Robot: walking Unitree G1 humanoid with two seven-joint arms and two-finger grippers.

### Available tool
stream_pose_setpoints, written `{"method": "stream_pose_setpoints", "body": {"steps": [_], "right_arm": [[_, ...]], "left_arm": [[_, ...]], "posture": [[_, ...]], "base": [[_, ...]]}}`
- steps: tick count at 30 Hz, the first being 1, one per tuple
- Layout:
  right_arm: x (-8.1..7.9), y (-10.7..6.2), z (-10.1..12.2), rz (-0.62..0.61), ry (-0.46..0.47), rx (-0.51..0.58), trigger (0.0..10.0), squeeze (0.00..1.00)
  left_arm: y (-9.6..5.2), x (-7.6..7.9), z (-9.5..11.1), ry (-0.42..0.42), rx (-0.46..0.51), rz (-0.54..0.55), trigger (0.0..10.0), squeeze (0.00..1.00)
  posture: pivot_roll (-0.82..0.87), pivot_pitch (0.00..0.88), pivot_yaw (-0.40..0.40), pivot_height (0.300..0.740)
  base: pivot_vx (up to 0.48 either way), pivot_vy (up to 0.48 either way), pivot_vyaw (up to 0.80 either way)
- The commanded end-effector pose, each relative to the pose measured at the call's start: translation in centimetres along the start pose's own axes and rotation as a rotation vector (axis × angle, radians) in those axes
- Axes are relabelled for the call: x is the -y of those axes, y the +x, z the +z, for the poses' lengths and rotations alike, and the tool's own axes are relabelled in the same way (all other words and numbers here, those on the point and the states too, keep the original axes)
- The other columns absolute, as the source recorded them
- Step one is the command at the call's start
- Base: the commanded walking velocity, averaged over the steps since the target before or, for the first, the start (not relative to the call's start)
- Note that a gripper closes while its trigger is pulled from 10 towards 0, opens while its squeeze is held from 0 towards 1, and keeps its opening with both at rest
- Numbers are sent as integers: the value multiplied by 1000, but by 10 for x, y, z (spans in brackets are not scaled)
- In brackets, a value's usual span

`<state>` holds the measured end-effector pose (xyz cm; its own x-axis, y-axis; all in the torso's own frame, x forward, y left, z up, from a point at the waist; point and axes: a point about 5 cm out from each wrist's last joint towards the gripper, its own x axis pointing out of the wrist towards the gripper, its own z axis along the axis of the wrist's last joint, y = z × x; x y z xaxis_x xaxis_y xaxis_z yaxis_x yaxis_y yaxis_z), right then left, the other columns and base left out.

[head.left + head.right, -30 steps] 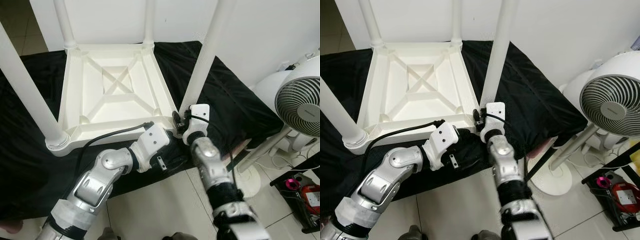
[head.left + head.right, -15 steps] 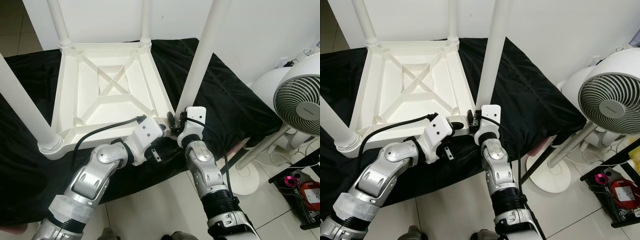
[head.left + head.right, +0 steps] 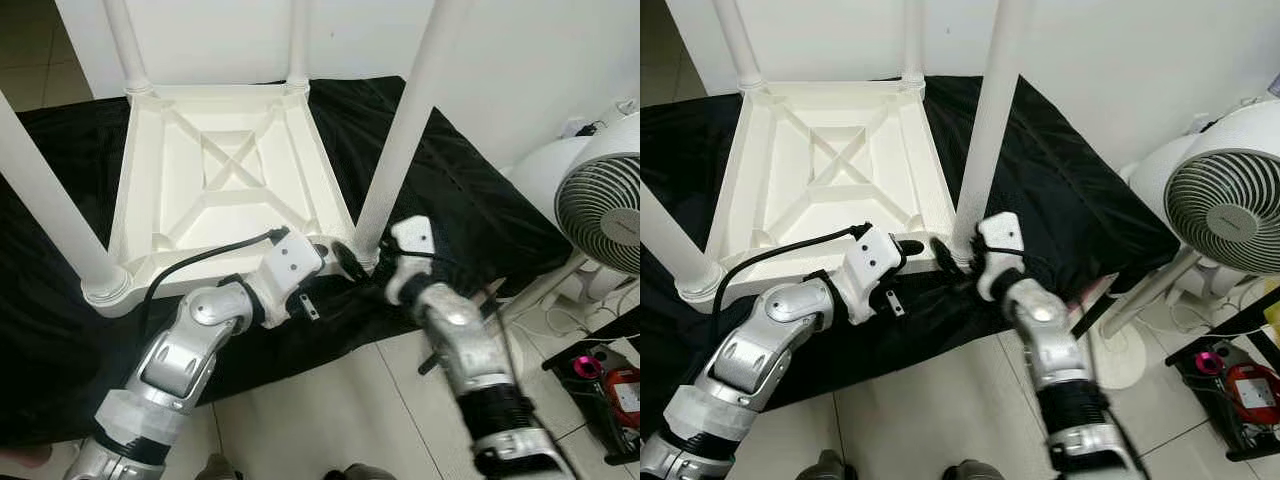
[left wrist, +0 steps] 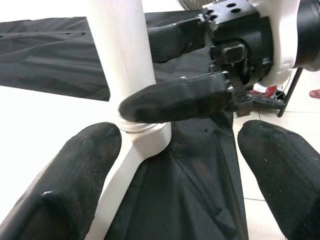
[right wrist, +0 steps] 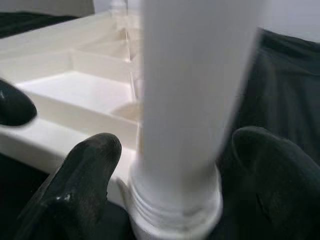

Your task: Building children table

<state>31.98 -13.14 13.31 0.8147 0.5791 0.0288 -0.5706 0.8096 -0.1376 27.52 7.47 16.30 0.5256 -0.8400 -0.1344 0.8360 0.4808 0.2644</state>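
The white children table point(image 3: 235, 170) lies upside down on a black cloth, its legs pointing up. The near right leg point(image 3: 405, 130) stands in its corner socket point(image 3: 362, 255). My right gripper point(image 3: 372, 262) is open, with a black finger point(image 5: 85, 175) on either side of that leg's base point(image 5: 175, 200) and small gaps between them. My left gripper point(image 3: 335, 250) is open just in front of the same corner; its fingers point(image 4: 70, 180) spread wide below the socket. A right finger point(image 4: 175, 102) crosses the leg in the left wrist view.
The black cloth point(image 3: 470, 200) runs well past the corner to the right. A white pedestal fan point(image 3: 605, 200) stands on the tiled floor at the right, with a red item point(image 3: 620, 385) near it. A white wall rises behind the table.
My right forearm has swung out to the right, so the wrist now sits right of the leg rather than in front of it. The left gripper stays at the corner. The camera shifted slightly.
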Motion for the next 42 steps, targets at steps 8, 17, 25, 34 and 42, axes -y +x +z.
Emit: {"method": "stream_pose_setpoints", "body": {"steps": [8, 17, 25, 34, 42], "right_arm": [[27, 12, 6, 58, -103, -43, 10000, 0], [19, 34, 8, 207, -115, -70, 10000, 0], [9, 39, -2, 270, -132, -106, 0, 0], [18, 33, -7, 249, -126, -122, 0, 0], [20, 30, -12, 156, -85, -110, 10000, 0]], "left_arm": [[2, 0, 1, 13, 3, 17, 10000, 0], [1, -1, 2, 21, 2, 28, 10000, 0], [-1, 0, 2, 19, 1, 42, 10000, 0], [-3, 0, 1, 16, -2, 51, 10000, 0], [-1, 2, 1, 18, 0, 37, 10000, 0]], "posture": [[-57, 28, -33, 740], [-43, 26, -38, 740], [-20, 25, -58, 740], [-25, 21, -56, 740], [-30, 21, -67, 740]], "base": [[0, 0, 0], [0, 0, 0], [0, 0, 0], [0, 0, 0], [0, 0, 0]]}}
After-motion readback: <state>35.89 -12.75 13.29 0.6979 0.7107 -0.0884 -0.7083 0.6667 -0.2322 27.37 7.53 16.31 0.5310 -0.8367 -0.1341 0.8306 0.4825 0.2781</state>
